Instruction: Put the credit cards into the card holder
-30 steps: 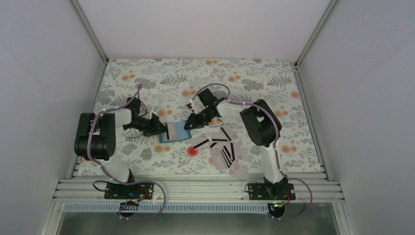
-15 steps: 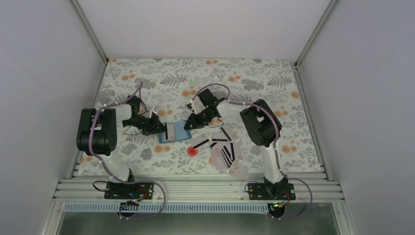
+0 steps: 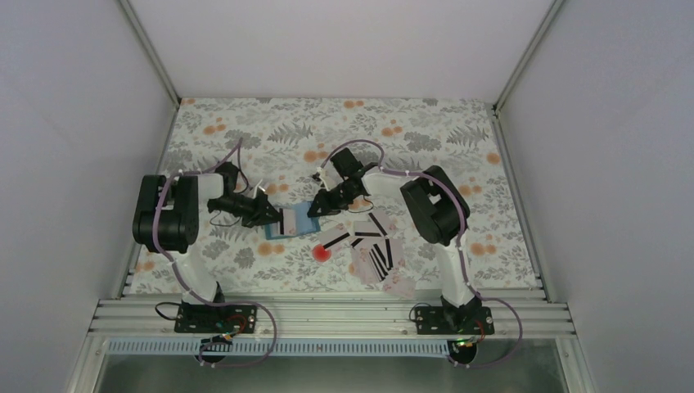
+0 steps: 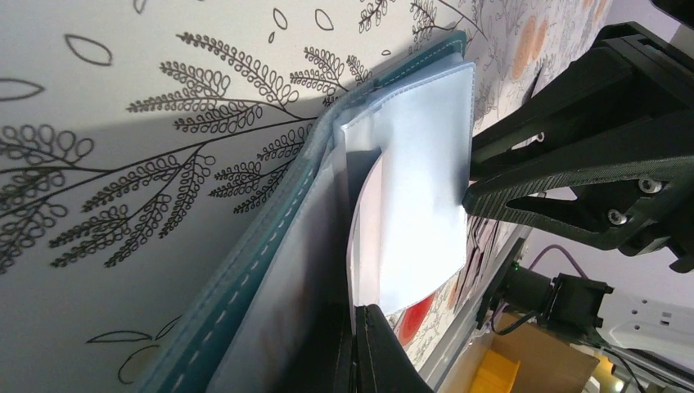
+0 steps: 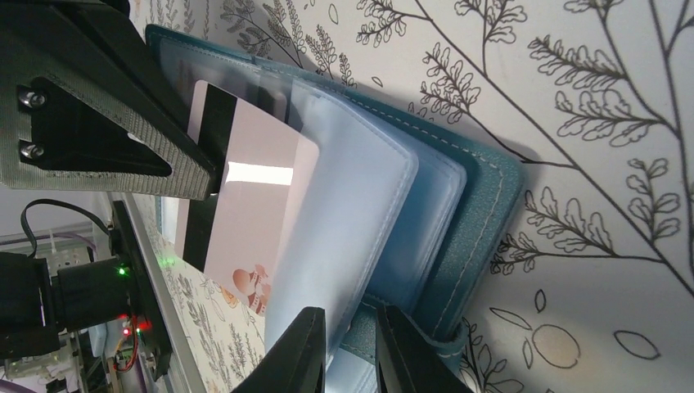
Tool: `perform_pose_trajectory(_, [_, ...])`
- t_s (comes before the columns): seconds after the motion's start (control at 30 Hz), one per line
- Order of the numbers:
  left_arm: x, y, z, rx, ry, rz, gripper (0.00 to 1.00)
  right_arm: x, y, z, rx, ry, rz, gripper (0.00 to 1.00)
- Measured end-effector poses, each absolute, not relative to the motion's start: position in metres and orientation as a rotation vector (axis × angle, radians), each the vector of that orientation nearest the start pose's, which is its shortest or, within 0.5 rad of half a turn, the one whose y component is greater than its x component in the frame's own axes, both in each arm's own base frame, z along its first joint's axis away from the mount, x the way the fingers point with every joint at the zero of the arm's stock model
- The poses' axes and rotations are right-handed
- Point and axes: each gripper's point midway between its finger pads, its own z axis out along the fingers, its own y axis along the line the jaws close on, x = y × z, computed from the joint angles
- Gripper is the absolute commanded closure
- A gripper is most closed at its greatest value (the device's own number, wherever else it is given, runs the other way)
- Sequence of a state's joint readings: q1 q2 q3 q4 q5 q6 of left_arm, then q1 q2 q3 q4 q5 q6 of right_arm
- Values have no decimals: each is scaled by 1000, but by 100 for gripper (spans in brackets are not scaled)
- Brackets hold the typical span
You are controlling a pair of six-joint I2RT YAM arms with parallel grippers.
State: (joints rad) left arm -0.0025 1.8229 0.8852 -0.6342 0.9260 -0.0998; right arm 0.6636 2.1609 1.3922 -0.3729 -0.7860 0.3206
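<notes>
Two grips crowd one card holder (image 5: 483, 205).
Clamped at its edge by right gripper (image 5: 348, 323); left gripper (image 4: 357, 321) nips credit card (image 5: 254, 205) at the stripe.

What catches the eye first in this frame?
At mid-table the left end effector pinches a pale, black-striped card at the sleeves of the blue card holder, while the right end effector grips the holder's edge. Just right of it, loose credit cards lie fanned beside a red spot.
</notes>
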Motion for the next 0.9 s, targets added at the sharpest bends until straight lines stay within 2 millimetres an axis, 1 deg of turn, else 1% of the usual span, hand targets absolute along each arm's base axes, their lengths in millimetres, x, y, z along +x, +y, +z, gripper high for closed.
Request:
perform_pose_trajectory(0.3, [280, -141, 31, -138, 2848, -1438, 98, 292, 384, 28, -739, 2761, 1340, 83])
perform_pose_trajectory(0.6, [291, -142, 31, -171, 2813, -1434, 98, 292, 384, 28, -739, 2760, 1341, 83])
perform_pose_trajectory(0.9, [288, -142, 28, -207, 2769, -1437, 98, 292, 384, 27, -742, 2752, 1348, 83])
